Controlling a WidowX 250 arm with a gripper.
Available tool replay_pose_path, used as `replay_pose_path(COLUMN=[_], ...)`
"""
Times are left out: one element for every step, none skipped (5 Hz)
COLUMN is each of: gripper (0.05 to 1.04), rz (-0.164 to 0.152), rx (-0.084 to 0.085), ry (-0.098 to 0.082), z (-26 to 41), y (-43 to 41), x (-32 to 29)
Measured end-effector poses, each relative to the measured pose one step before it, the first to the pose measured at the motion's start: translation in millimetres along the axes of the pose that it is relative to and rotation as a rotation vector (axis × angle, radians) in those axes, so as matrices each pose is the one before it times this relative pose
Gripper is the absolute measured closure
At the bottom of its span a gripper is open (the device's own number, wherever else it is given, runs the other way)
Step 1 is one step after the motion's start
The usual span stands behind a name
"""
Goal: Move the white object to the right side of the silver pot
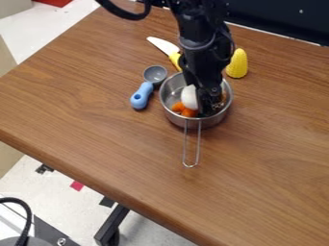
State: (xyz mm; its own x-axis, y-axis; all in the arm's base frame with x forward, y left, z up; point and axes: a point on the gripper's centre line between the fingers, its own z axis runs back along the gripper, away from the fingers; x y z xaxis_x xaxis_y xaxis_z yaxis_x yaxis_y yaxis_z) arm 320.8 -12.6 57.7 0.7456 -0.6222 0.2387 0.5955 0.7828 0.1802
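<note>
The white object (189,97) is inside the silver pot (172,108), toward the left of its interior as viewed, with orange pieces (186,111) lying just below it in the view. The black arm (200,41) comes in from the top edge and hangs down over the pot, its end effector (209,103) lowered into the pot immediately to the right of the white object. Whether the end effector is open, closed or gripping anything cannot be told from this angle — it sits too close among the pot's contents. The pot stands upright on the wooden bench (103,125), its long wire handle (191,166) pointing toward the lower part of the view. Just to the left of the pot is a scoop with a grey bowl (155,75) and a blue handle (141,96) that angles down and left. Above the scoop in the view lies a knife with a white blade (162,45) and a yellow handle (175,58), the handle end near the pot. A yellow corn cob (237,64) is near the pot on its upper right side — its narrower end toward the top of the view.
</note>
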Motion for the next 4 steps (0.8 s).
replay_pose_path(gripper=[0.495,0.496,0.496,0.496], rz=[0.0217,0.0098,0.0274,0.0345], rx=[0.0014,0.004,0.0202,0.0097], ry=[-0.0027,0.0046,0.0162,-0.0004], z=[-1.12,-0.44,1.18,9.93], y=[2.13,0.29,2.64,6.2], x=[-0.52,-0.48,-1.92,-2.6])
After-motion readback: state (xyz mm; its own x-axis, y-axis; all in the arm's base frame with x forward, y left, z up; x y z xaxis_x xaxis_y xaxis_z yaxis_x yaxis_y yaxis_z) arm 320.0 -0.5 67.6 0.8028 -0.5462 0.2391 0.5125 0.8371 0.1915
